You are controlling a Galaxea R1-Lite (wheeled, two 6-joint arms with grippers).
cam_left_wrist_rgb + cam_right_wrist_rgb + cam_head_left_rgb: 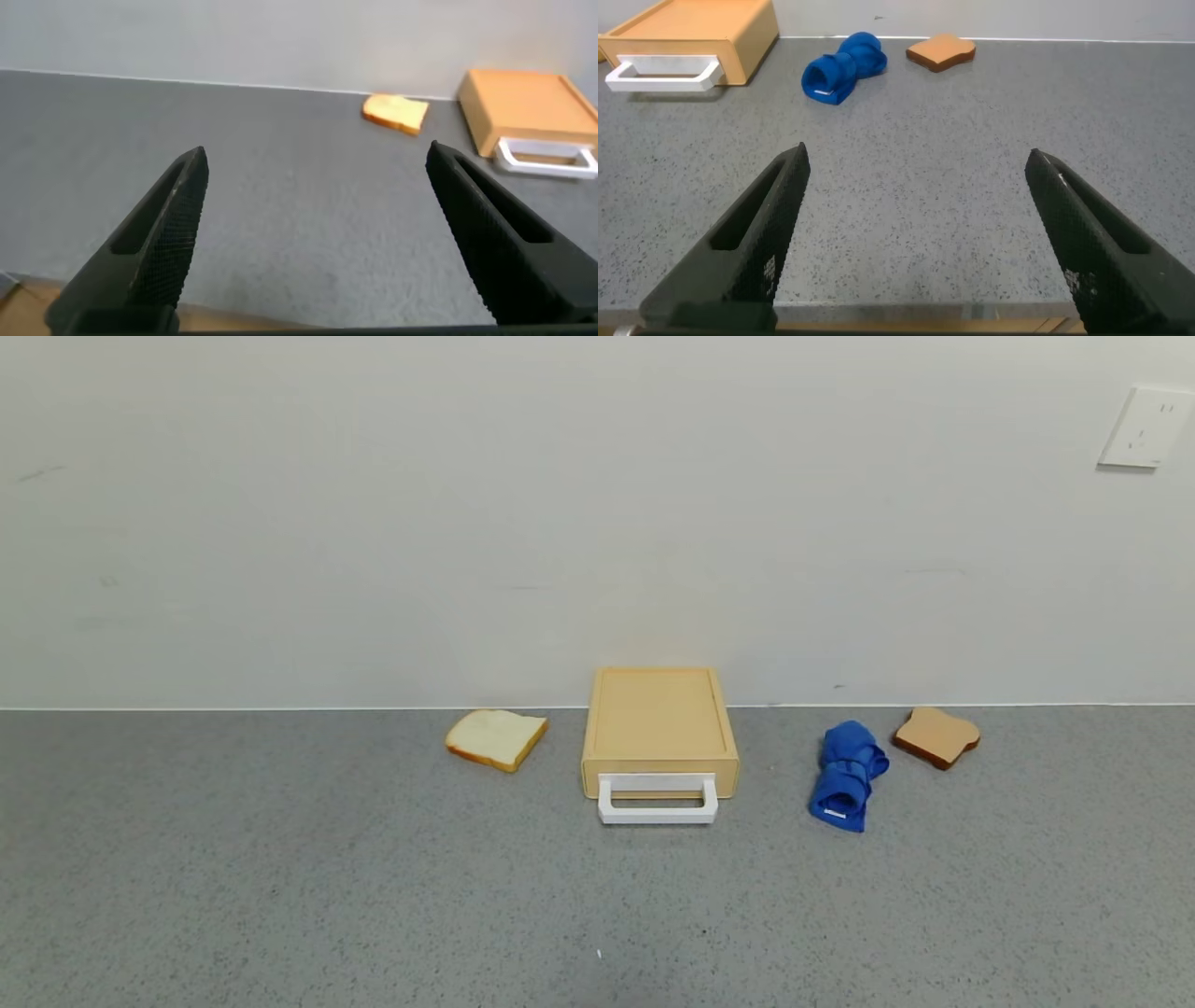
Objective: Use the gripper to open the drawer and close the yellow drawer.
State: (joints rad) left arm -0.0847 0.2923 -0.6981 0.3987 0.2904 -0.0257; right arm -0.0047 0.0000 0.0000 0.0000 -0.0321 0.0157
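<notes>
Both grippers are hanging spread wide — left gripper (313, 238), right gripper (920, 238) — and we are seeing the drawer (660, 728) well ahead against the wall, untouched.

The drawer (659, 728) looks like smooth, matt yellow-tan plastic, and its handle (657, 800) is shiny white plastic. The counter (280, 859) is grey and speckled, a bit like rough stone. The blue cloth (848, 786) is soft and rolled up. The white bread (496, 738) looks spongy (its crust is darker). The left gripper's fingers (159, 238) are black with bumpy, ridged insides.
</notes>
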